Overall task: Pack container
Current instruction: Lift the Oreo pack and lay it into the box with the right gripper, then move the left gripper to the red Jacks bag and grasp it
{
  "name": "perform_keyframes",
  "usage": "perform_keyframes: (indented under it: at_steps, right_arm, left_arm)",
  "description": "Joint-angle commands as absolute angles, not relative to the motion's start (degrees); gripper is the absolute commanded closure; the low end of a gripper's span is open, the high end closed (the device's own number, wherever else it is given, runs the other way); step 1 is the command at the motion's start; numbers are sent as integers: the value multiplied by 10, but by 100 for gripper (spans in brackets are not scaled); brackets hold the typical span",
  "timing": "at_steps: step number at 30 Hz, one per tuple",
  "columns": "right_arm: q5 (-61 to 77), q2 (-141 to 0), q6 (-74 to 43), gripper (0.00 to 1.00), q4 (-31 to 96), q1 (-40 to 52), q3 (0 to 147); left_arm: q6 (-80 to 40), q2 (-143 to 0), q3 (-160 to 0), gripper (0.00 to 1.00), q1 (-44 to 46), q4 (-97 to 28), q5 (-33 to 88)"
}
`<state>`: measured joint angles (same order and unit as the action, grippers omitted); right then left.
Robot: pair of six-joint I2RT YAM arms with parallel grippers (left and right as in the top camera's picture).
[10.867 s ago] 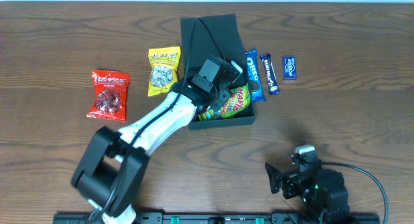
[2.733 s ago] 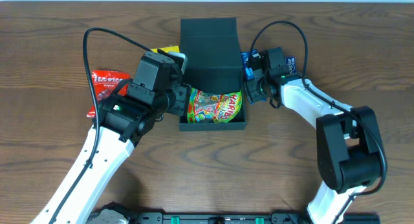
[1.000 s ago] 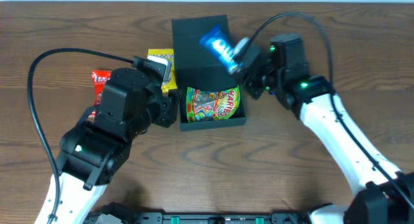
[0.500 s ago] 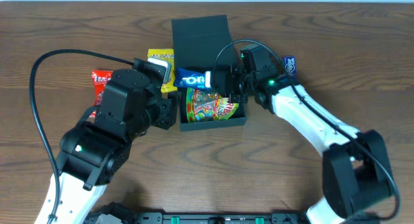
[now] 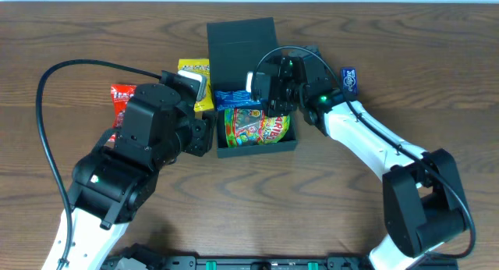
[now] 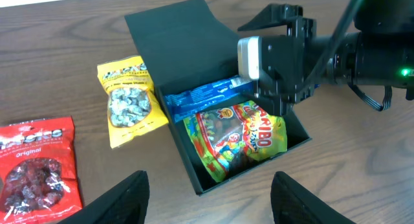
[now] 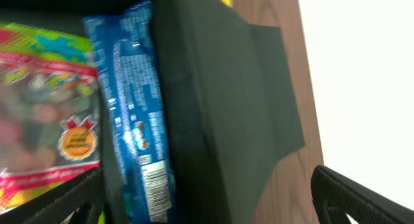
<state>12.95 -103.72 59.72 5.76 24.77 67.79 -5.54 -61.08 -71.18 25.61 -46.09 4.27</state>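
The dark grey container (image 5: 253, 147) stands open at mid-table, its flap lid (image 5: 242, 40) tilted back. Inside lie a colourful gummy packet (image 5: 257, 129) and, along the back wall, a blue cookie packet (image 5: 232, 98). My right gripper (image 5: 269, 89) hovers over the container's back right, open, with the blue cookie packet (image 7: 139, 140) lying loose below its fingers. My left gripper (image 6: 210, 208) is open and holds nothing, raised over the table to the left of the container (image 6: 194, 75), looking down at it.
Left of the container lie a yellow snack packet (image 5: 195, 73) and a red snack packet (image 5: 119, 102). A small blue bar (image 5: 348, 80) sits to the right of the container, behind the right arm. The left arm's cable loops over the left side of the table.
My right gripper brought the blue cookie packet down into the container, then opened and let it go. The left arm has stayed still.
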Motion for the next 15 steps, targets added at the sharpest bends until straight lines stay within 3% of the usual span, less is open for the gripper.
perform_keyframes:
  at_steps: [1, 9, 15]
  right_arm:
    - [114, -1010, 477, 1, 44, 252, 685]
    - [117, -947, 25, 1, 49, 237, 685]
    - [145, -928, -16, 1, 115, 236, 685]
  left_arm:
    - [-47, -609, -727, 38, 255, -462, 37]
    - [-42, -611, -727, 35, 255, -464, -7]
    - [-36, -627, -727, 33, 255, -454, -53]
